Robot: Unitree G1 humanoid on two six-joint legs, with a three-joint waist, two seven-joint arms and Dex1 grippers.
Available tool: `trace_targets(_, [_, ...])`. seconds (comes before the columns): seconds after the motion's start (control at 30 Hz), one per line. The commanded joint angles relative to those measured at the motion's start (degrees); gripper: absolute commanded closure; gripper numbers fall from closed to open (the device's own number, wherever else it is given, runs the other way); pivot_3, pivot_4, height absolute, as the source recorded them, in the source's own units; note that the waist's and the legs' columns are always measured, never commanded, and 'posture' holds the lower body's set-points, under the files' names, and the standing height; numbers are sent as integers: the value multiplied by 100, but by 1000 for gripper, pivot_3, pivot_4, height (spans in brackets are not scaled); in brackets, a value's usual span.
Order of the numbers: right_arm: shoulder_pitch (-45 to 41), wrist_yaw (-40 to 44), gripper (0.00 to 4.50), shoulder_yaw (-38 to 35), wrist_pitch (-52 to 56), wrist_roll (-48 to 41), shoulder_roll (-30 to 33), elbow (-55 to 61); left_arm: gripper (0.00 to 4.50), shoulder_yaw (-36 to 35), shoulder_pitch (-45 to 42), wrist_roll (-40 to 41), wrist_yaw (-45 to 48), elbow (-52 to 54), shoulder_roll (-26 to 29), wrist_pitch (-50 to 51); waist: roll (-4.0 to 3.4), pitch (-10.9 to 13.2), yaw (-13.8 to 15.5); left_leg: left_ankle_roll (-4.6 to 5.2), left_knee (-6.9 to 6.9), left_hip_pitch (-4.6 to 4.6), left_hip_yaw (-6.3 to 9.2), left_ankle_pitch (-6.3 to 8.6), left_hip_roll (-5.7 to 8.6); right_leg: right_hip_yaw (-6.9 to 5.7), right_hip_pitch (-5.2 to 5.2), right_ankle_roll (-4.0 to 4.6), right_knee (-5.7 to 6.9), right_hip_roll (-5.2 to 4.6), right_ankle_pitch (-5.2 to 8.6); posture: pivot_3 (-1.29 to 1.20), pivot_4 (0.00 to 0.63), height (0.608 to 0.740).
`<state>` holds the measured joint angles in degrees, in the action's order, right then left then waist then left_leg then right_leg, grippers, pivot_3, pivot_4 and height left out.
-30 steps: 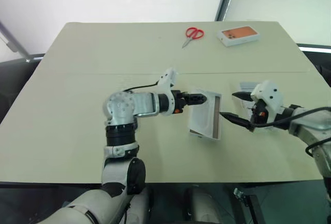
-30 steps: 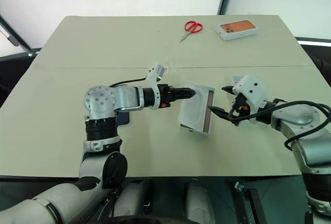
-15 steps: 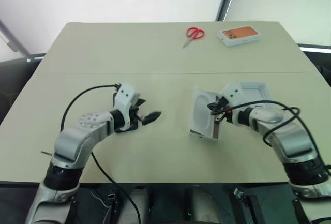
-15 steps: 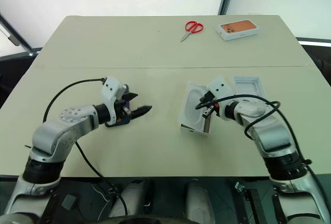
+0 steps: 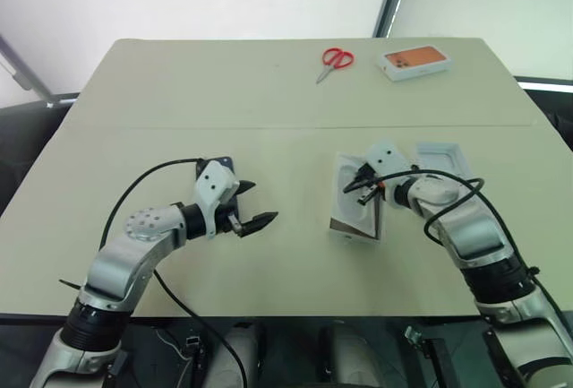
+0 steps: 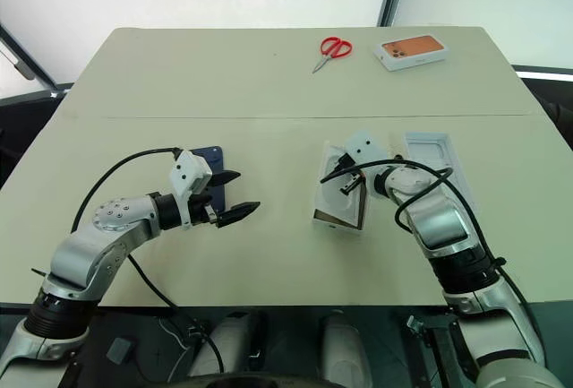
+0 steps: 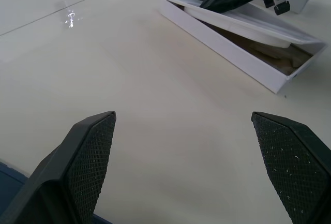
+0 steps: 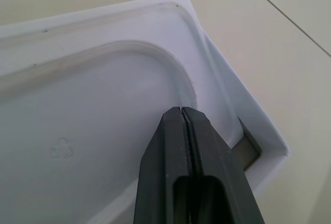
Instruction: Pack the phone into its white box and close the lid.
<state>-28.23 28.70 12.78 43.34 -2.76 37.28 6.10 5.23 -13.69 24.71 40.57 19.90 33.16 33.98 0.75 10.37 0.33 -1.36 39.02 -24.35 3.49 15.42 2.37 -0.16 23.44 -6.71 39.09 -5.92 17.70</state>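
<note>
With the white insert (image 6: 343, 193) lying tilted in the white box (image 5: 355, 229), the closed right gripper (image 6: 326, 178) rests on it, seemingly seating or clearing it, while the wide-open left gripper (image 6: 235, 194) must next take the phone (image 6: 209, 166).

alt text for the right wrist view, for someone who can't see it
The right gripper, its two black fingers pressed shut, rests over a white insert with an oval recess that sits tilted in the white box. A strip of the box's brownish floor shows at one corner, with the pale table beyond.
</note>
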Motion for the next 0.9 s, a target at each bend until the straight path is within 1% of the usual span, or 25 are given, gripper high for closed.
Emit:
trace_targets(0.03, [-53,112,4462,-16,-43,274,260,132,87,-153,22,-29,8,93,-2,-155,0,0,1,1,0,0,0,0,0,0,0,0,0,0,0,0,150,697])
trace_targets(0.1, [-50,323,4462,54,-91,361,479,385,87,-154,33,-47,-1,101,-19,-162,-1,0,1,1,0,0,0,1,0,0,1,0,1,0,0,0,150,697])
trace_targets(0.27, [-40,688,4462,255,-271,537,688,809,87,-136,16,-44,0,85,-58,-199,-1,1,-37,3,-1,0,0,2,-3,0,2,0,1,3,0,0,150,697])
trace_targets(0.37, [-51,779,4462,277,-334,601,683,946,87,-131,15,-35,-14,107,-98,-201,-1,1,-95,4,-2,-1,2,2,-5,-1,3,-1,2,4,0,0,150,697])
trace_targets(0.6, [78,1172,4462,91,-105,211,572,1353,87,-172,128,22,2,234,-115,-188,-1,1,-99,4,-2,0,4,2,-5,-1,3,-1,3,4,0,0,150,697])
trace_targets(0.77, [325,1689,4462,268,-345,100,759,1595,87,-246,144,43,2,219,-110,-193,0,1,-89,4,-2,-1,4,2,-5,-2,2,-1,2,3,0,0,150,697])
trace_targets(0.9, [326,1678,4462,464,-512,346,684,1366,87,-403,168,52,13,174,-70,-184,-1,1,-107,4,-2,0,4,2,-6,-2,2,-1,2,3,0,0,150,697])
